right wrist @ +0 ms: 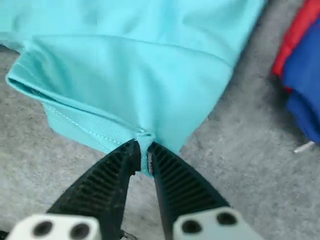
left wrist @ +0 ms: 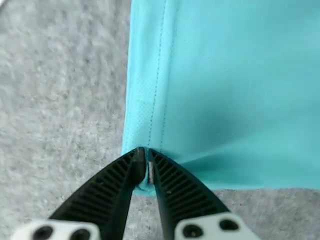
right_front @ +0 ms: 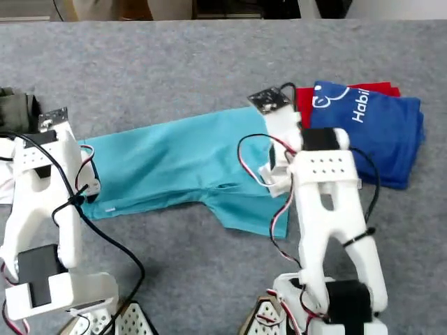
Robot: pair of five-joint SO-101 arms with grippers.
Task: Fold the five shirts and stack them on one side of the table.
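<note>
- The teal shirt [right_front: 174, 164] is laid flat across the middle of the grey tabletop [right_front: 174, 63], stretched lengthwise from approx. 9 o'clock to 3 o'clock. One short sleeve [right_front: 244, 209] is seen sticking out toward 6 o'clock.
- The L gripper [left wrist: 145, 167] is clenched on the teal shirt's stitched hem at the 9 o'clock end. Its jaws are pressed together w/ a sliver of fabric pinched at the tips, and bare tabletop is seen just beside the hem.
- The R gripper [right wrist: 144, 152] is clamped on the shirt's edge at the 3 o'clock end, next to a doubled, stitched hem. The cloth is slightly bunched where it is pinched.
- In the high view the L arm [right_front: 42, 202] is placed at approx. 8 o'clock and the R arm [right_front: 328, 202] at approx. 5 o'clock. The shirt's 3 o'clock end is partly covered by the R arm.
- A blue shirt [right_front: 370, 129] is found folded at approx. 2 o'clock, laid on top of a red shirt [right_front: 304, 105]; just a strip of the red is shown along the stack's far and inner edges.
- The stack is just beside the teal shirt's 3 o'clock end. Whether they touch cannot be told, as the arm is in the way.
- A crumpled dark olive cloth [right_front: 15, 112] is seen at the 9–10 o'clock edge, poss. another shirt, but too little is shown to be sure.
</note>
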